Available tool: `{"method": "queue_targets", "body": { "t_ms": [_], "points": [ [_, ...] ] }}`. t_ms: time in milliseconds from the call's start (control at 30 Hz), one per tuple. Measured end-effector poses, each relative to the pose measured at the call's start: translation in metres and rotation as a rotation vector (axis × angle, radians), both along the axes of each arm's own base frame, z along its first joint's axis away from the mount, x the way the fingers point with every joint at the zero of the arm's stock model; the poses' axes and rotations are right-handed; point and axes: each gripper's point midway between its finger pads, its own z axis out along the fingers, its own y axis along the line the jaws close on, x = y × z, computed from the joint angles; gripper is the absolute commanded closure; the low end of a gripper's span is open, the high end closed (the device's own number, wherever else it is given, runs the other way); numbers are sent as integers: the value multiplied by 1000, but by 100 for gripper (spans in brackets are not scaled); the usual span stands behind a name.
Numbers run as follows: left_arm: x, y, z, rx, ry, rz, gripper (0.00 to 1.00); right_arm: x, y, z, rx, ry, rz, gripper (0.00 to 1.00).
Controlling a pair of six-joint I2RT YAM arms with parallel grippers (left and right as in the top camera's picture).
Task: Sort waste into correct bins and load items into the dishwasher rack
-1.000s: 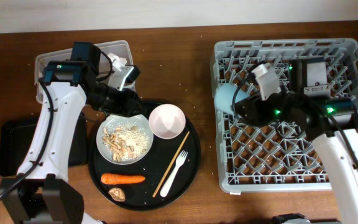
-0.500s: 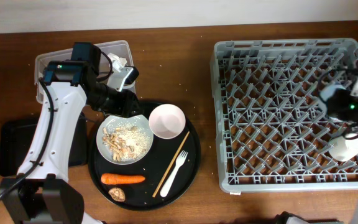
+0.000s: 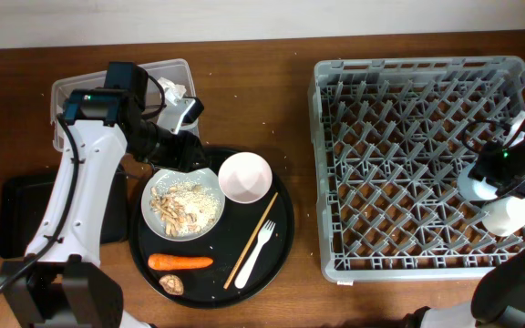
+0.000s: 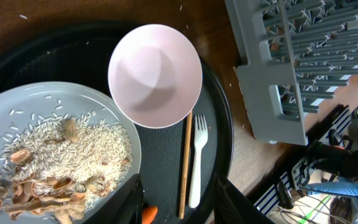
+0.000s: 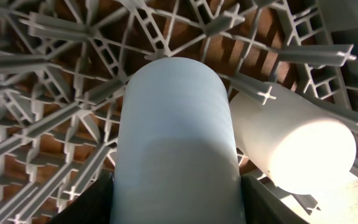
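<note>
My right gripper [image 3: 483, 178] [image 5: 176, 208] is shut on the light blue cup [image 3: 474, 185] [image 5: 176, 137], low in the grey dishwasher rack [image 3: 408, 164] [image 5: 55, 99] at its right side. The cream cup [image 3: 509, 215] [image 5: 297, 140] lies right beside it. My left gripper [image 3: 185, 153] [image 4: 179, 211] hangs open and empty over the round tray. Below it are the white plate [image 3: 147, 202] [image 4: 5, 118] of rice and scraps, the pink bowl [image 3: 244, 176] [image 4: 155, 74], the chopstick [image 3: 252, 239] [image 4: 185, 162], the fork [image 3: 255, 251] [image 4: 196, 162] and the carrot [image 3: 180, 262] [image 4: 149, 215].
The large round black tray [image 3: 283, 214] also carries a small brown lump [image 3: 171, 283]. A clear tub [image 3: 167, 69] with white tissue [image 3: 173, 91] stands at the back left. A shallow black rectangular tray [image 3: 16, 214] lies at the left edge, partly under my left arm.
My right arm has carried the blue cup from the rack's left edge across to its right side, down beside the cream cup. The left arm has not moved.
</note>
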Motion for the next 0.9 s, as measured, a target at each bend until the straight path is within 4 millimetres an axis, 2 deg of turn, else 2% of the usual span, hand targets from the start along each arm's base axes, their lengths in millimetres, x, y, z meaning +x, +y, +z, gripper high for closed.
{"method": "queue_targets", "body": {
  "t_ms": [33, 100, 133, 500, 633, 733, 833, 900],
  "points": [
    [0, 0, 0, 0, 0, 0, 64, -1, 0, -1, 2, 4, 0, 45],
    [0, 0, 0, 0, 0, 0, 64, -1, 0, -1, 2, 8, -4, 4],
    [0, 0, 0, 0, 0, 0, 64, -2, 0, -1, 2, 8, -10, 2],
    [0, 0, 0, 0, 0, 0, 64, 7, 10, 0, 61, -37, -1, 2],
    [0, 0, 0, 0, 1, 0, 63, 6, 22, 0, 124, -42, 6, 2],
    [0, 0, 0, 0, 1, 0, 55, 7, 32, 1, 179, -57, 14, 2],
    [-1, 1, 0, 4, 6, 4, 53, 11, 48, 16, 242, -125, 50, 2],
    [-1, 2, -1, 12, 8, 8, 53, 7, 66, 39, 290, -200, 106, 2]
  ]
}}
